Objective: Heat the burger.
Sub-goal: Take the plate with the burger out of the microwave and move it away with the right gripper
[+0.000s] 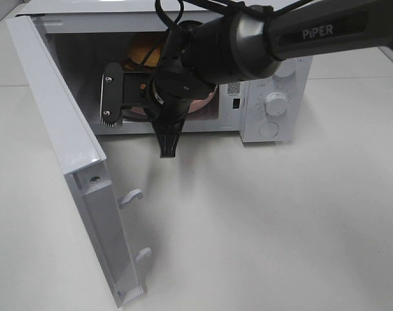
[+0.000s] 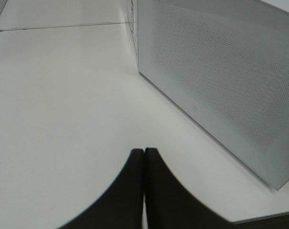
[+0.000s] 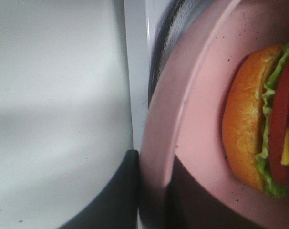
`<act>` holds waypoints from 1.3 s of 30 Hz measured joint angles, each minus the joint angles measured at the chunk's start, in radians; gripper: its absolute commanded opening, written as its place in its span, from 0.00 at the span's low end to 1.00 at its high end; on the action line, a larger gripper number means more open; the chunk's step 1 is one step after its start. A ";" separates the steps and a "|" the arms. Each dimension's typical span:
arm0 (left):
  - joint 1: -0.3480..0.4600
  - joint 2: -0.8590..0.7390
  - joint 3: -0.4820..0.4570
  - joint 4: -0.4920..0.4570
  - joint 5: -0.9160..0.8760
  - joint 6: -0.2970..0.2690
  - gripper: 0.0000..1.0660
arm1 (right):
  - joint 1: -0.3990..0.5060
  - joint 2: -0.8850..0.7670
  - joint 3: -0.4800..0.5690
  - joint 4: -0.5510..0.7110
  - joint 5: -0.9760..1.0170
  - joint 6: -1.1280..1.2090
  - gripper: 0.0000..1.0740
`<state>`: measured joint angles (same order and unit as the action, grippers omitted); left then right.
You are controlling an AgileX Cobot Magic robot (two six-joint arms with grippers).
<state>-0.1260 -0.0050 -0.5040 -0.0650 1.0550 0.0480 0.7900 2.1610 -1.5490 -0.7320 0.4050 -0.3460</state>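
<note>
Reaching into the open microwave [image 1: 274,97], the right tool [image 3: 154,191] is seen clenched on the rim of the pink plate [image 3: 201,109], one finger under the rim and one over it, as the right wrist view shows. The burger [image 3: 261,119] lies on that plate, just beyond the gripped edge, so that it sits deeper in the cavity than the tool; in the high view only a patch of its golden bun [image 1: 142,49] is visible behind the arm. No long axis is offered by the round burger; its layers of lettuce, tomato and cheese are stacked upright on the plate. The plate is judged to be resting on the glass turntable, part of which shows beside the rim, though full seating cannot be confirmed.

The door [image 1: 67,162] stands swung wide towards the left of the high view, over the desk [image 1: 281,227]. The left tool [image 2: 143,191] is held with its fingers pressed together and nothing between them, low over the desk beside the microwave's perforated wall [image 2: 221,86]. That arm is judged the nearer to the door, whereas the right arm alone is near the burger. The coming move is therefore judged to turn on keeping hold of the rim and drawing the plate forward towards the opening, together with the burger.
</note>
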 measured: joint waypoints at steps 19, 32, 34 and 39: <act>0.000 0.000 0.000 0.000 0.000 0.000 0.00 | 0.002 -0.133 0.209 -0.016 -0.057 -0.106 0.00; 0.000 0.000 0.000 0.000 0.000 0.000 0.00 | 0.003 -0.289 0.447 -0.048 -0.158 -0.138 0.00; 0.000 0.000 0.000 0.000 0.000 0.000 0.00 | 0.003 -0.302 0.468 -0.054 -0.163 -0.138 0.00; 0.000 0.000 0.000 0.000 0.000 0.000 0.00 | 0.003 -0.386 0.583 -0.087 -0.174 -0.138 0.00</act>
<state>-0.1260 -0.0050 -0.5040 -0.0650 1.0550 0.0480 0.7930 1.7750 -0.9660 -0.8190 0.2310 -0.4840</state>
